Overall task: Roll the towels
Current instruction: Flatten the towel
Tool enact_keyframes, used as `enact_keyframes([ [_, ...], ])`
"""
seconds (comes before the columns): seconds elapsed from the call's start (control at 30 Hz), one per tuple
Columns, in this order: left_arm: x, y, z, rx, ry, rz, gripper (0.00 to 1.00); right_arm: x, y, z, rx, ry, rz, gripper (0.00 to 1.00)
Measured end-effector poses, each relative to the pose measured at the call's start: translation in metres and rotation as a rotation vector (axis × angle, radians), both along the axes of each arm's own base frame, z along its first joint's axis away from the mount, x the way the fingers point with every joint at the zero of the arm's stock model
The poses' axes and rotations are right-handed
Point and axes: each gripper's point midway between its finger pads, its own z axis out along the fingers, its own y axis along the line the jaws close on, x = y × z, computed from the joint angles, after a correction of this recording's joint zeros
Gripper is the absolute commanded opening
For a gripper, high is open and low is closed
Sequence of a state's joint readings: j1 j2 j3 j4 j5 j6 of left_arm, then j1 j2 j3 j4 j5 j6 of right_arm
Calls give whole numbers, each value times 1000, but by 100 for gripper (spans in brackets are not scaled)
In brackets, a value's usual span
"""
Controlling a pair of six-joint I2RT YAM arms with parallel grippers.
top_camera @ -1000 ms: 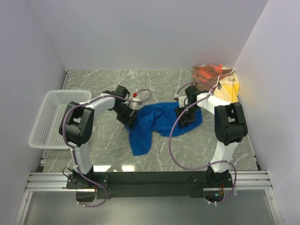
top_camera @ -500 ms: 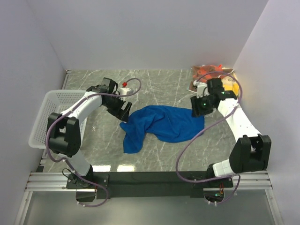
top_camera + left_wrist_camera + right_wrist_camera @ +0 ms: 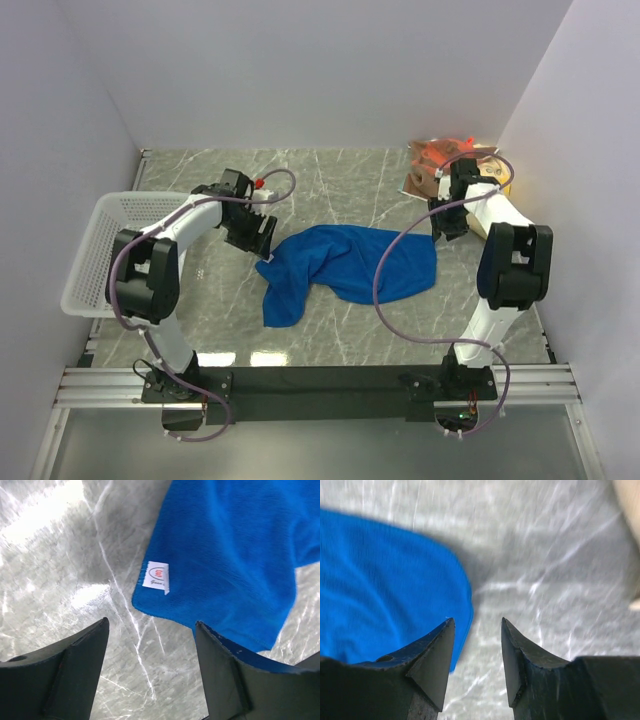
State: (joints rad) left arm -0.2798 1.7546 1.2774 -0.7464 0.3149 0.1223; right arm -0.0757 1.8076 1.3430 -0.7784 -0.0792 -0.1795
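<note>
The royal blue towel (image 3: pixel 345 265) lies loosely spread and wrinkled on the marble table, with one flap trailing toward the front left. My left gripper (image 3: pixel 262 238) is open and empty just above its left corner. In the left wrist view (image 3: pixel 151 625) that corner with a white label (image 3: pixel 156 576) lies beyond the fingertips. My right gripper (image 3: pixel 447 222) is open and empty just past the towel's right edge (image 3: pixel 385 585), and bare table shows between its jaws in the right wrist view (image 3: pixel 477 622). The brown-and-orange towel (image 3: pixel 445 155) and the yellow towel (image 3: pixel 495 178) lie piled at the back right.
A white mesh basket (image 3: pixel 100 250) stands at the left edge of the table. White walls close in the left, back and right sides. A pale cream edge (image 3: pixel 627 500) shows at the upper right of the right wrist view.
The arms pulled the blue towel outward and spread it. Both grippers now stand open off it. The right gripper has moved back toward the pile at the back right.
</note>
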Motion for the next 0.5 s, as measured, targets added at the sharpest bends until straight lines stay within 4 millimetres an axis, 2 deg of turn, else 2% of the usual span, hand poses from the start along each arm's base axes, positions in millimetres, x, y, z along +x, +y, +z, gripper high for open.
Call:
enact_keyframes([
  [0.07,0,2,-7,11,22,15,66,10,-1,-4,-1,-7,-5,49],
  [0.23,-6,4,-23,27,74,39,59,28,-2,-9,1,-16,-8,41],
  [0.5,-20,9,-42,55,144,64,56,28,8,-25,61,19,-11,41],
])
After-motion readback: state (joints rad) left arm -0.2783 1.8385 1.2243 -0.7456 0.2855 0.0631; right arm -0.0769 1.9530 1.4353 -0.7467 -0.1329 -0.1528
